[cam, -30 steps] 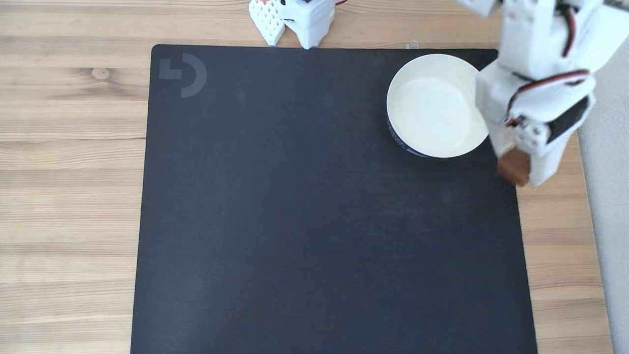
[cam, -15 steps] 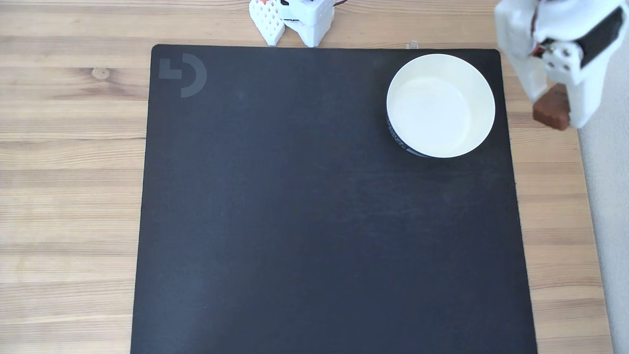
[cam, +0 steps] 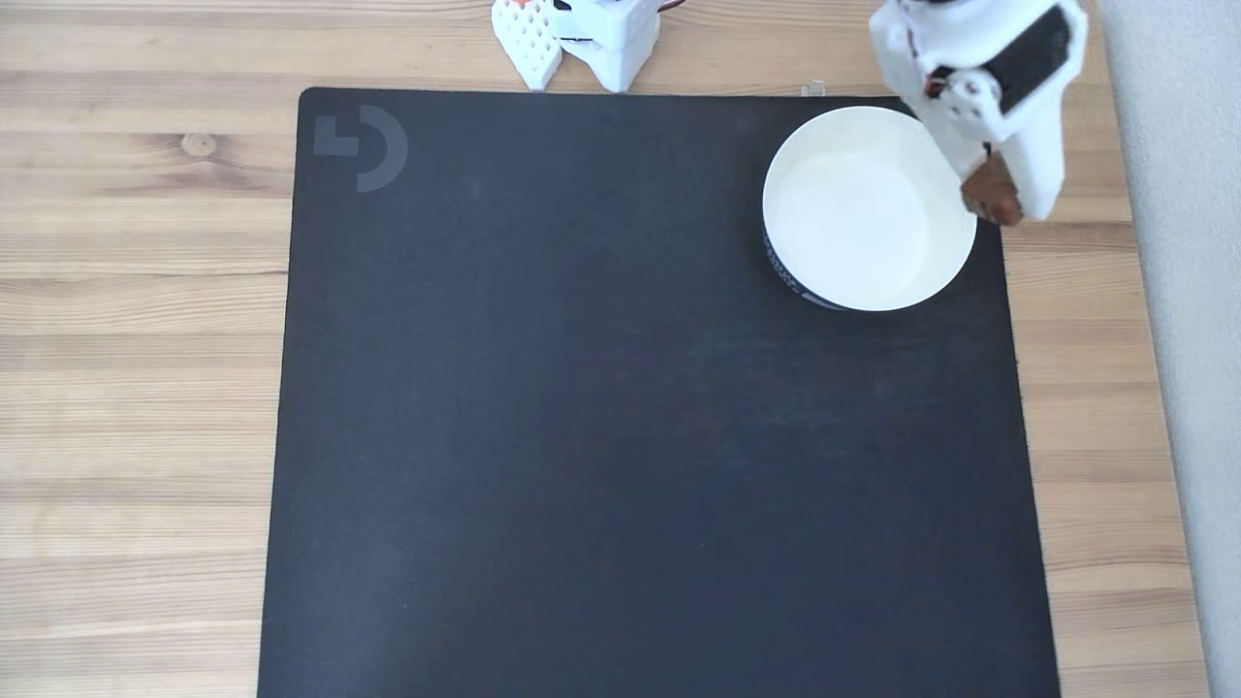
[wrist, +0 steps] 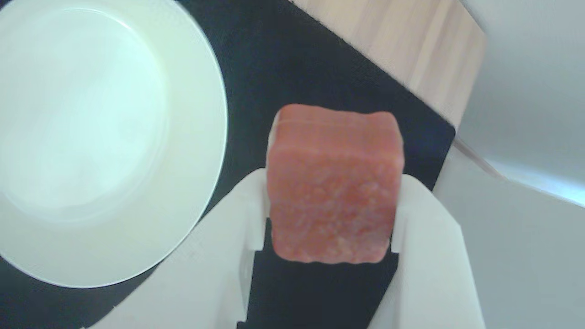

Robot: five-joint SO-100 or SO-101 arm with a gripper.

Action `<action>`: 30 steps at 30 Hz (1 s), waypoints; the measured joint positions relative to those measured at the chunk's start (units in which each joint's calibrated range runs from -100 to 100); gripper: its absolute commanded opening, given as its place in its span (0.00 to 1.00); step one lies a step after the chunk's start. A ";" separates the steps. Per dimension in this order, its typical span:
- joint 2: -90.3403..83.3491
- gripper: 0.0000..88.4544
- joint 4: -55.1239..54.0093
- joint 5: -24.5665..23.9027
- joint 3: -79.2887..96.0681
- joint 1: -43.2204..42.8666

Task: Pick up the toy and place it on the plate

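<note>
The reddish-brown toy point(wrist: 333, 183) is a rough square block, clamped between the two white fingers of my gripper point(wrist: 329, 214). In the fixed view the gripper point(cam: 999, 199) hangs in the air at the plate's right rim, with the toy point(cam: 989, 194) showing at its tip. The white plate point(cam: 863, 208) sits on the black mat's upper right corner, with its dark printed band visible on its lower left side. The wrist view has the plate point(wrist: 91, 137) to the left of the toy, apart from it.
The black mat point(cam: 630, 407) covers most of the wooden table point(cam: 136, 339). Another gripper's white fingertips show at the top edge. A grey surface point(cam: 1183, 291) runs past the table's right edge.
The gripper has carried the toy up from beside the plate's lower right, out over the table's right side, then back left to the plate's right rim.
</note>
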 measured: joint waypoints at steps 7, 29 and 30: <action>-6.99 0.03 -1.27 0.00 13.13 -0.17; -20.73 0.04 -9.96 -0.82 43.84 -0.42; -20.82 0.04 -10.05 -0.82 43.84 -0.42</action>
